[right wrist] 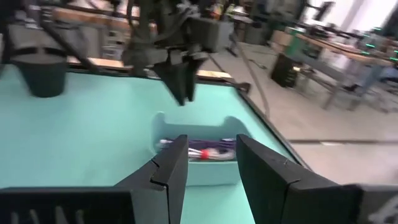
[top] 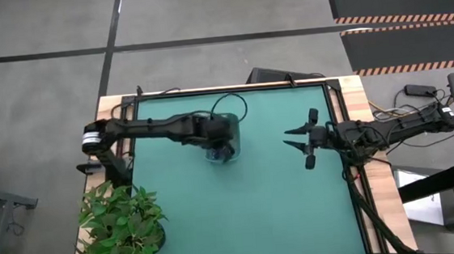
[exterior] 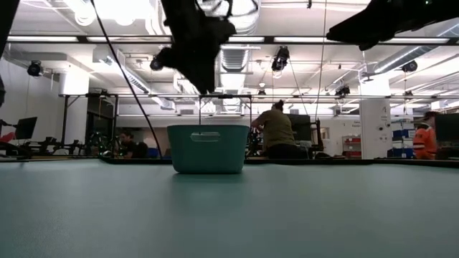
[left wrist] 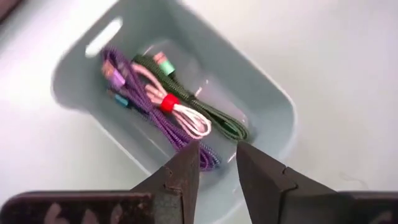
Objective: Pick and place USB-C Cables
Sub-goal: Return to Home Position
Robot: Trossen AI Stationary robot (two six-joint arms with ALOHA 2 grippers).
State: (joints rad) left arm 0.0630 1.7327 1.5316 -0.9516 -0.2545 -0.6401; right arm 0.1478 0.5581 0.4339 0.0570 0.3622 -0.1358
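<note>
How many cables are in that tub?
4, all inside the bin: purple cable, white cable with red tie in the middle, dark green cable alongside, blue cable mostly hidden beneath the purple.

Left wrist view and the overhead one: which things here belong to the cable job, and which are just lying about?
Job: bin, holding the purple cable, white cable with red tie and green cable; left gripper, open above the bin; right gripper, open, apart from it.
Lying about: potted plant at the table's corner.
</note>
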